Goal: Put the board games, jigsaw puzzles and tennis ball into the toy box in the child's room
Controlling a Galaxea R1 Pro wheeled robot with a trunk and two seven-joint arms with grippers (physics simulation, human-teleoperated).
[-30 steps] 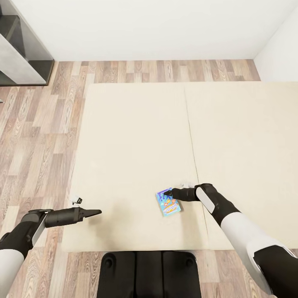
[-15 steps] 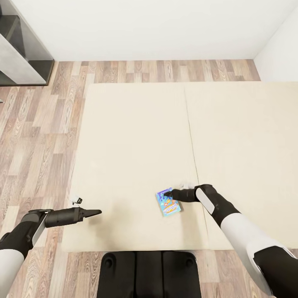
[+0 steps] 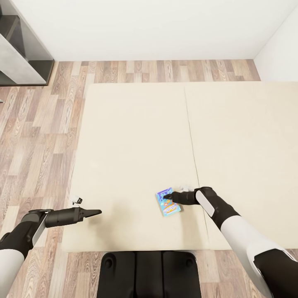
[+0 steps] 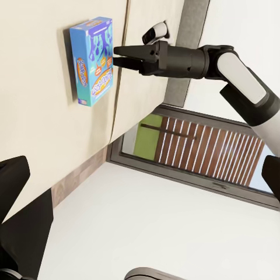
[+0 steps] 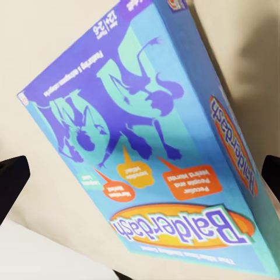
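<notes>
A blue board game (image 3: 168,203) lies flat on the cream bed (image 3: 136,136), close to the bed's near edge and just left of its centre seam. My right gripper (image 3: 167,198) hovers over the game's far end. It is open, and its dark fingertips (image 5: 11,186) stand wide on either side of the printed lid (image 5: 151,146). The left wrist view shows the same box (image 4: 93,61) with the right gripper (image 4: 116,58) just off its top face; whether they touch I cannot tell. My left gripper (image 3: 98,212) is open and holds nothing over the bed's near left part.
Brown plank floor (image 3: 41,124) runs left of and behind the bed. A dark grey shelf unit (image 3: 20,49) stands at the far left by the white wall. My black base (image 3: 149,269) is against the bed's near edge. A window (image 4: 192,157) appears in the left wrist view.
My right gripper has moved a little nearer and lower, onto the far end of the blue board game. The left arm and the box have not moved.
</notes>
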